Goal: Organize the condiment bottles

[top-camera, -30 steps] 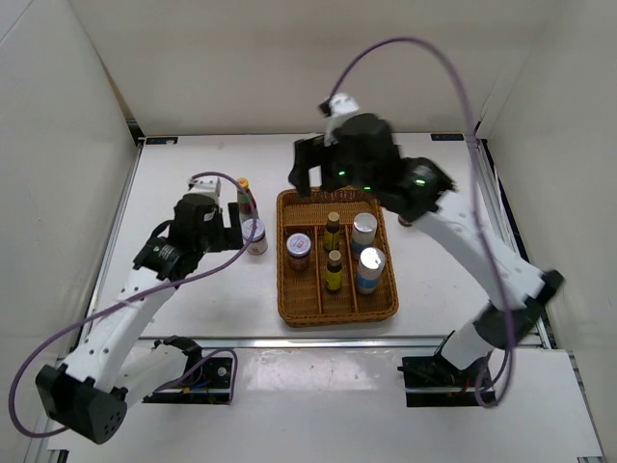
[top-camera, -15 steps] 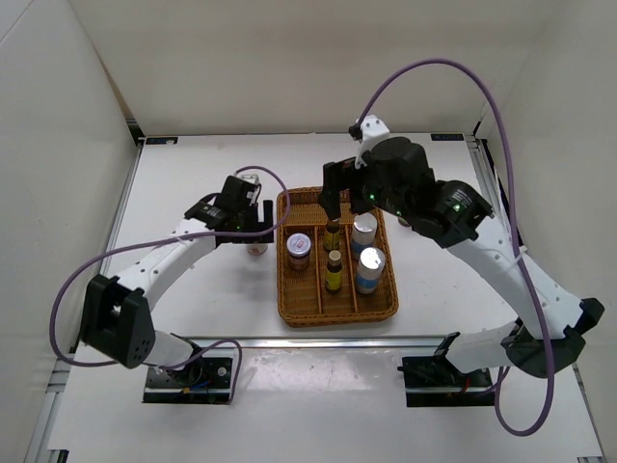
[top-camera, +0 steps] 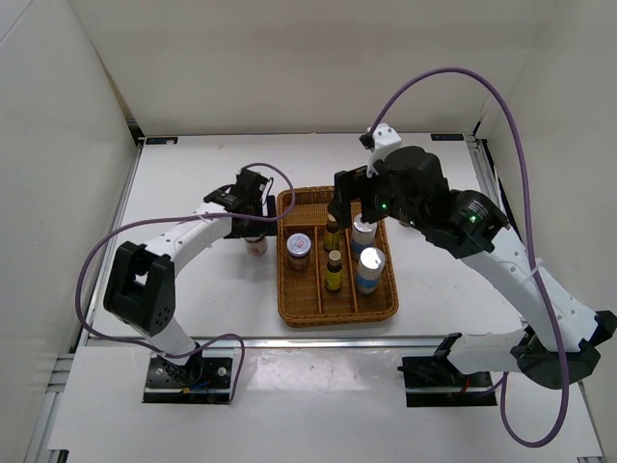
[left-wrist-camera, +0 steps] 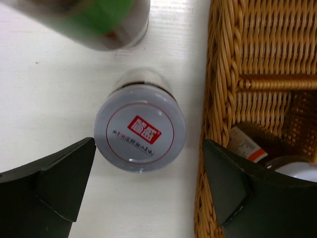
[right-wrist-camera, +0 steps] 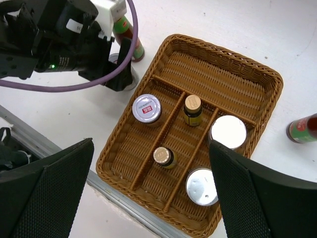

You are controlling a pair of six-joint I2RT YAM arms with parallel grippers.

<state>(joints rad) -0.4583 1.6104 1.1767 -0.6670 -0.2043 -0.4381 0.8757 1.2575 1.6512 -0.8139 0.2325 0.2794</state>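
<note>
In the top view the wicker tray point(top-camera: 333, 318) holds one red/white-lidded jar point(top-camera: 300, 249), two brown bottles point(top-camera: 334, 231) point(top-camera: 334, 271) and two silver-topped cylinders point(top-camera: 363, 230) point(top-camera: 371, 266). My left gripper point(top-camera: 253, 220) is open, low over the second jar point(left-wrist-camera: 140, 133), which stands on the table just left of the tray wall point(left-wrist-camera: 223, 74). A tall green-labelled bottle point(left-wrist-camera: 99, 20) stands just beyond that jar. My right gripper point(right-wrist-camera: 156, 193) is open and empty, high above the tray point(right-wrist-camera: 218, 79). The other tall bottle point(right-wrist-camera: 302, 129) stands on the table right of the tray.
White walls enclose the table on three sides. A metal rail point(top-camera: 318, 340) runs along the near edge. The left arm's purple cable point(right-wrist-camera: 74, 87) loops near the tray's left side.
My left gripper has swung right toward the tray and now sits over the jar on the table. My right gripper has shifted right and nearer, over the tray's far end.
</note>
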